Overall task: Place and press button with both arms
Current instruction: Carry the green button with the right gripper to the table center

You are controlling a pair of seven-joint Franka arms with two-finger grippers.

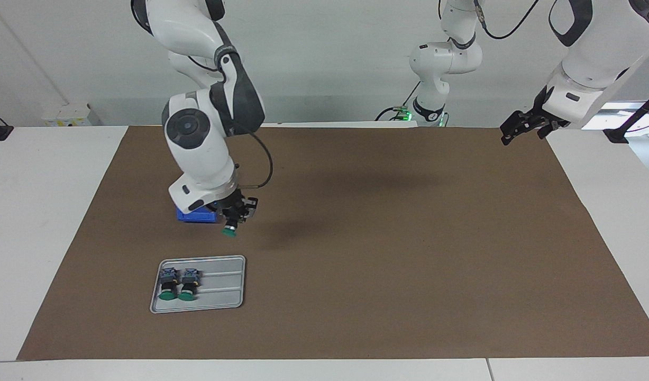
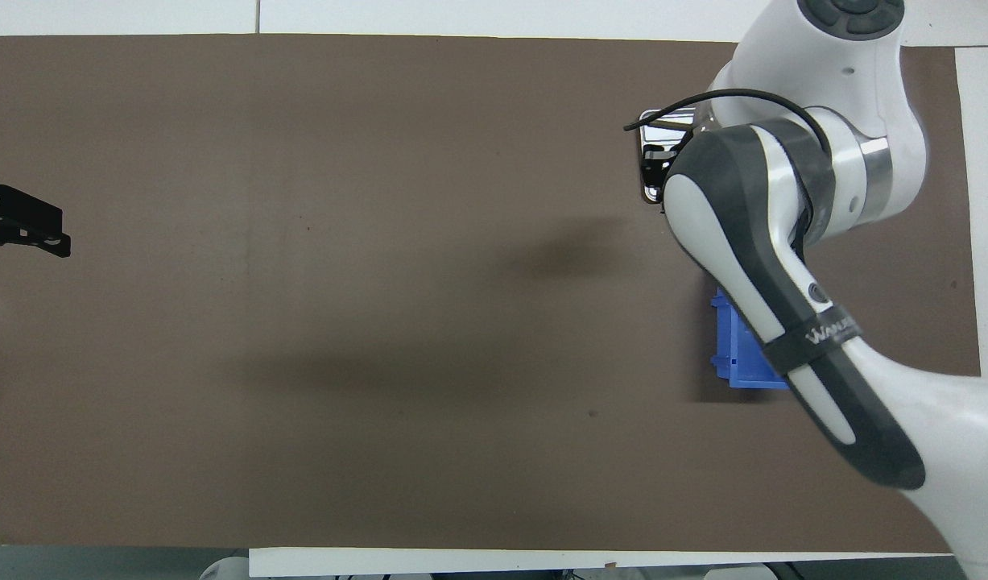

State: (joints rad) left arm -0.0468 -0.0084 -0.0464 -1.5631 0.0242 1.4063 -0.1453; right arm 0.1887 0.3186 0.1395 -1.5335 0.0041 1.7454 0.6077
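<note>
One green-capped push-button switch (image 1: 229, 230) hangs pinched in right gripper (image 1: 233, 221), lifted clear of grey metal tray (image 1: 225, 293) for placing; left gripper (image 1: 525, 127) waits spread.

A brown mat (image 1: 387, 238) covers most of the white tabletop (image 1: 44, 211). On the mat, toward the right arm's end, lies a shallow grey metal tray (image 1: 224, 288) with ridged grooves. A blue plastic bin (image 1: 196, 216) sits on the mat nearer to the robots than the tray, partly hidden.
</note>
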